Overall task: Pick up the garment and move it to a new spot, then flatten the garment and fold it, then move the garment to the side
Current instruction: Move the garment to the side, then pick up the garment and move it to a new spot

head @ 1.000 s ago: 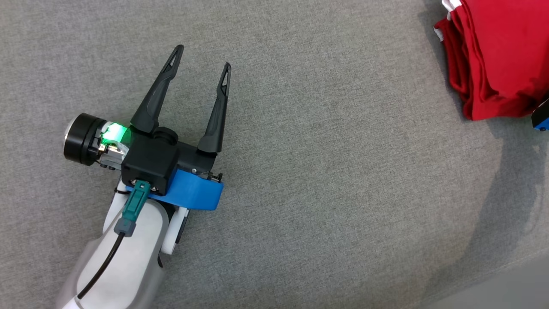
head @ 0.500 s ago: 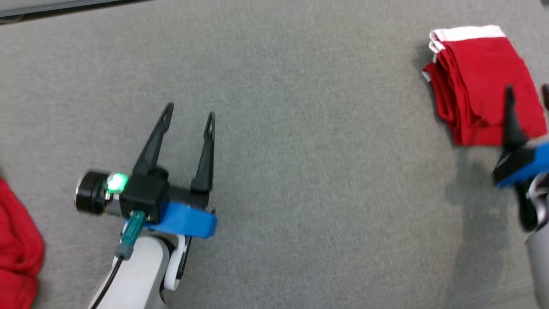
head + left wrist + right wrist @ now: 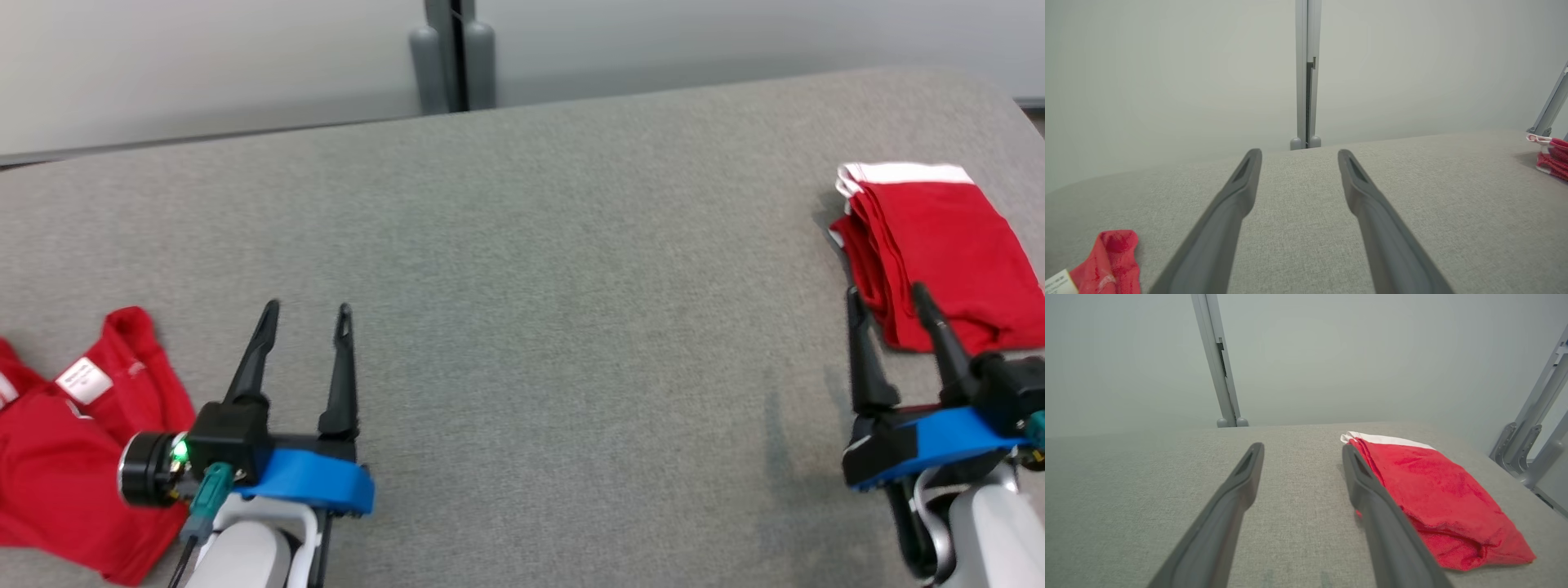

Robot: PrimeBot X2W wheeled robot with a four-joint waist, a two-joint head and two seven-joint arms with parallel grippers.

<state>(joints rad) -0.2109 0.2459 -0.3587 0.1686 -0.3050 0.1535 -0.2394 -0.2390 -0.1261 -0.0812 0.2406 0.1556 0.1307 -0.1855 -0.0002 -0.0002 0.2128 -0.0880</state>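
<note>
Folded garment (image 3: 939, 253) lies free at the right side of the surface (image 3: 571, 327)

A crumpled red garment (image 3: 57, 457) sits just left of the left pincer (image 3: 308, 306), which is open and empty. The right pincer (image 3: 885, 292), also open, is the closer arm — the folded garment lies just ahead and slightly right, long axis running near to far, white-trimmed end farthest.

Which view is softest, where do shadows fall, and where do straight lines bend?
Head view: slightly soft, with a dim shadow left of the folded red garment. Left wrist view: the far edge of the table bows, and the jaws blur. Right wrist view: even, glare-free light; the post leans.
</note>
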